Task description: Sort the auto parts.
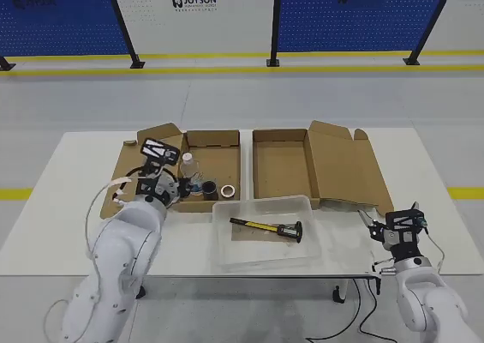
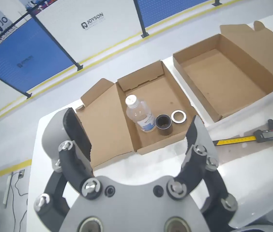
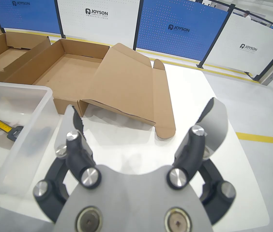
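Now: left gripper (image 2: 131,119) jaws apart, empty, above the left box (image 2: 165,90) near wall. Right gripper (image 3: 141,106) likewise apart, over the bench (image 3: 187,97) beside the clear bin (image 3: 30,121). The caliper (image 2: 247,138) lies flat in that bin. You'd probably best descend vertically, pinch across its yellow beam, and lift clear of the wall.

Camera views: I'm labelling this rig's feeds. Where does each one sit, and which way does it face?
Top view: above the arms, looking down at the white table; both arms show.
Left wrist view: on the left wrist, facing the cardboard box holding a bottle; the open left pincer shows.
Right wrist view: on the right wrist, facing the second cardboard box; the open right pincer shows.
Shared: both wrist views catch the caliper in the clear bin.
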{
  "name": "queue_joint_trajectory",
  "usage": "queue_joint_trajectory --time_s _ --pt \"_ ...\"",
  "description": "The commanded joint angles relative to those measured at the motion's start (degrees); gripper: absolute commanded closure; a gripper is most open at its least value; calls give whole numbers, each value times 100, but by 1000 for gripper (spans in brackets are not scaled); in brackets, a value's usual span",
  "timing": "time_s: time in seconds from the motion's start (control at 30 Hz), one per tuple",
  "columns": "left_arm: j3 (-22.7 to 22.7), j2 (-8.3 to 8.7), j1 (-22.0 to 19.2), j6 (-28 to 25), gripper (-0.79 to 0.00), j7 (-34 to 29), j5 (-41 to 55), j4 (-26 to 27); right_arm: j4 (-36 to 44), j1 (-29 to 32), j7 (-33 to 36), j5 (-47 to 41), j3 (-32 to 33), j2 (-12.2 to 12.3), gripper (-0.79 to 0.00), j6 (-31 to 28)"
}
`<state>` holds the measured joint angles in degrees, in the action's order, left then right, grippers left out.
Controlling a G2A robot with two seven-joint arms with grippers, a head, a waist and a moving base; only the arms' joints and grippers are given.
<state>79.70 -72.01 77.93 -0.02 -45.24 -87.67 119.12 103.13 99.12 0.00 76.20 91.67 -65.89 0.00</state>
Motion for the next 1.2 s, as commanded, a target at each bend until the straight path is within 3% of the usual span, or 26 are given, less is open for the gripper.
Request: queue_joint_trajectory --time_s 0.0,0.33,0.87,1.17 --pt "187 4 423 269 -785 228 -9 253 0 0 0 0 0 0 -785 0" --pt "606 -22 1551 1013 -785 1016 153 820 0 0 0 0 0 0 -785 0" --pt "606 -22 1551 1013 -785 1016 153 820 0 0 0 0 0 0 -785 0" --pt "606 -22 1551 1013 -785 1016 153 820 440 -466 394 -47 -484 -32 -785 -652"
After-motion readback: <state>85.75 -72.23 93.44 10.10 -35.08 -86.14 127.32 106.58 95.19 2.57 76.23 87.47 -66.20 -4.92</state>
